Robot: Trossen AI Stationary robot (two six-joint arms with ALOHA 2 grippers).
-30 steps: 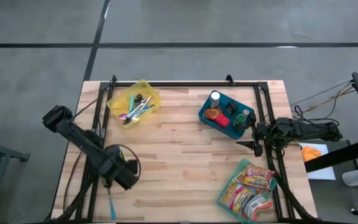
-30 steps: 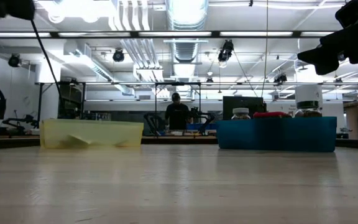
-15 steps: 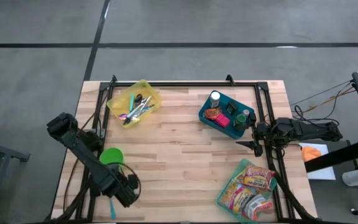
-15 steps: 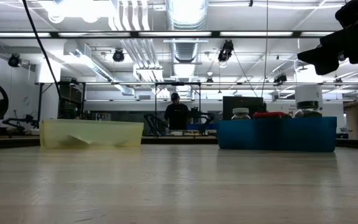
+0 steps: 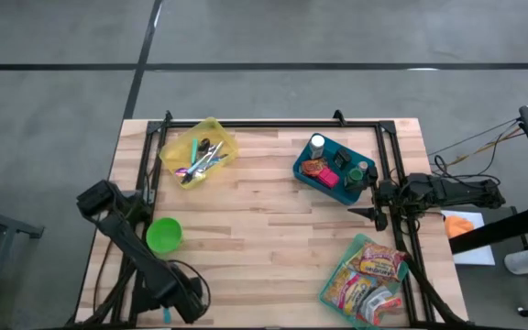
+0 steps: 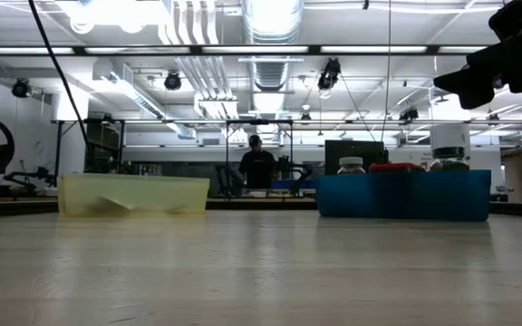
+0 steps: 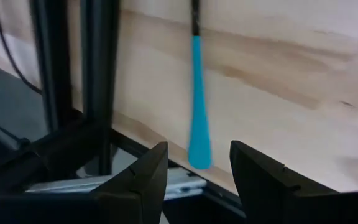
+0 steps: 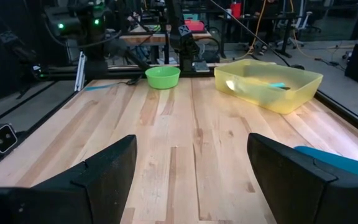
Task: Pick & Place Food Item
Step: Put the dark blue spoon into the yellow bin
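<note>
My left gripper [image 5: 183, 299] hangs open over the table's near left corner, pointing steeply down. In the left wrist view its fingers [image 7: 196, 180] stand on either side of the tip of a teal-handled utensil [image 7: 197, 106] without touching it; the utensil lies flat by the near edge [image 5: 165, 310]. Food items, jars and a red piece, stand in the blue bin [image 5: 335, 170] at the far right. A green bin of snack packets [image 5: 368, 277] stands at the near right. My right gripper [image 8: 191, 180] waits open and level at the right edge [image 5: 367, 213].
A green bowl [image 5: 163, 235] sits just beyond the left arm on the table's left. A yellow bin [image 5: 198, 151] with utensils stands at the far left. A black frame [image 5: 149, 174] runs along the left, far and right edges. The table's middle is bare wood [image 5: 264, 238].
My left gripper has gone toward the table's near edge and down, tipping more steeply downward, its fingers still open. As the arm went, the green bowl it had covered came into view.
</note>
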